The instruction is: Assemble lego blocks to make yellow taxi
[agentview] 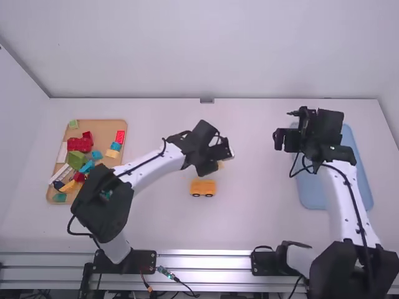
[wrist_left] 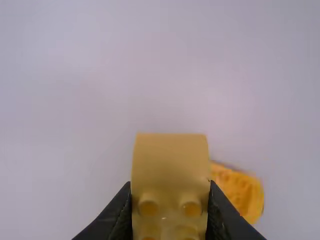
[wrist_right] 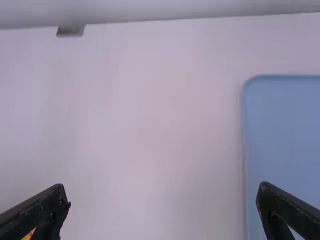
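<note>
Brown tray (agentview: pixel 103 128): assorted blocks (agentview: pixel 77 159) | Blue tray (agentview: pixel 313 194): partly hidden | Left gripper (agentview: pixel 227 149): pinching yellow block (wrist_left: pixel 170 165) | Right gripper (agentview: pixel 278 140): jaws spread

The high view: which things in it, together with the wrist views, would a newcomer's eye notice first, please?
Probably first the tan tray with its many-coloured blocks, at the left of the high view. Next, near the middle, comes the small yellow car piece with dark wheels, and in the left wrist view the yellow block held by the left pincer. The light-blue tray at the right also stands out.
</note>
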{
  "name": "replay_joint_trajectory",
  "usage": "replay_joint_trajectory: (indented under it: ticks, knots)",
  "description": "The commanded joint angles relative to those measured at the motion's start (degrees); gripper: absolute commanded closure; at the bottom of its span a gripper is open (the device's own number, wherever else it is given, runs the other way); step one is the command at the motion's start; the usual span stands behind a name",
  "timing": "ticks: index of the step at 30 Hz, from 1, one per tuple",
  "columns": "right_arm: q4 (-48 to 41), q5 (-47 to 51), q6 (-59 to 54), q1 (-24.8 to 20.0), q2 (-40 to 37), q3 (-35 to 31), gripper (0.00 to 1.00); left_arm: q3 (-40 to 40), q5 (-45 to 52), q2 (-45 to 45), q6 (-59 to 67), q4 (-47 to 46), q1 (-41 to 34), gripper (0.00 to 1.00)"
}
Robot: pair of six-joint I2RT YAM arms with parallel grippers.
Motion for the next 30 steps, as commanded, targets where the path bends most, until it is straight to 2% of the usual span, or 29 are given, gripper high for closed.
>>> replay_joint_trajectory:
  ticks: [1, 6, 13, 15, 22, 30]
  knots:
    - [1.7, 0.1, 1.3, -2.1, -3.6, -5.2, 0.01, 2.9, -1.5, 3.3, 3.4, -2.3, -2.7, 0.98]
    - [3.4, -0.4, -0.5, -5.9, -10.3, -12.5, 0.01, 7.1, -1.1, 8.9, 4.9, -5.0, -6.5, 0.98]
    - [4.4, -1.1, -0.9, -9.9, -16.6, -18.6, 0.01, 8.7, -0.2, 15.8, 7.1, -4.0, -9.9, 0.98]
    - [5.0, -4.2, -3.5, -10.6, -18.8, -20.2, 0.01, 8.6, -0.6, 17.3, 8.3, -3.6, -11.0, 0.98]
    - [4.3, -7.0, -3.9, -11.3, -21.9, -21.0, 0.01, 8.3, -1.6, 18.4, 6.2, -1.0, -11.6, 0.98]
    - [4.7, -7.7, -5.1, -9.0, -20.6, -21.0, 0.01, 7.7, -5.4, 20.6, 6.0, -0.5, -11.6, 0.98]
